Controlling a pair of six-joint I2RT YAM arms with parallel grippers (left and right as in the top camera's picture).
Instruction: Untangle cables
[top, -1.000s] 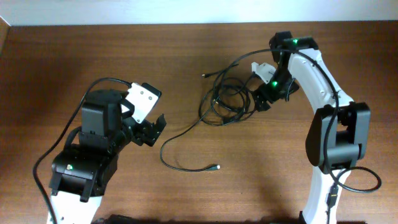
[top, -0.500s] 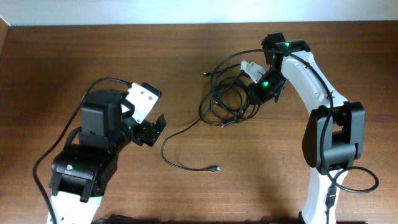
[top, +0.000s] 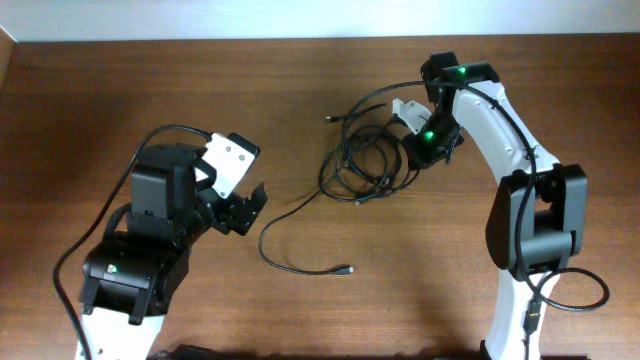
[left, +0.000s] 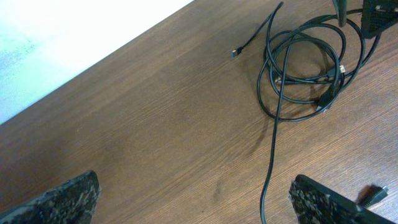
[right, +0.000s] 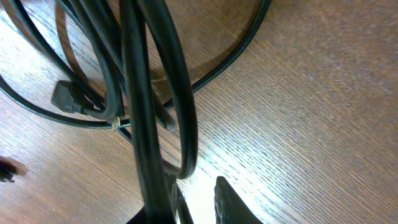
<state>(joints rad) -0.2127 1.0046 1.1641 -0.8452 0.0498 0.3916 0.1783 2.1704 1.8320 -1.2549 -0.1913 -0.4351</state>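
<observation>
The cables (top: 362, 165) are thin black cords in a loose coil at the table's centre right. One strand trails down to a plug (top: 345, 269), and another plug (top: 330, 120) lies at the upper left. My right gripper (top: 415, 152) is down at the coil's right edge. In the right wrist view its fingertips (right: 224, 193) stand a narrow gap apart over bare wood. A thick cable strand (right: 140, 93) runs down against the left finger, and whether it is pinched does not show. My left gripper (top: 246, 210) is open, well left of the coil (left: 305, 68).
The wooden table (top: 120, 90) ends at a pale wall along the far edge. The trailing strand (left: 272, 162) lies on the wood between the left gripper's (left: 193, 202) fingers, far below them. The right arm's base (top: 433, 357) stands at the right.
The right gripper has moved left onto the coil's right edge, and its jaws have narrowed from wide. The coil has barely shifted. The left arm has not moved.
</observation>
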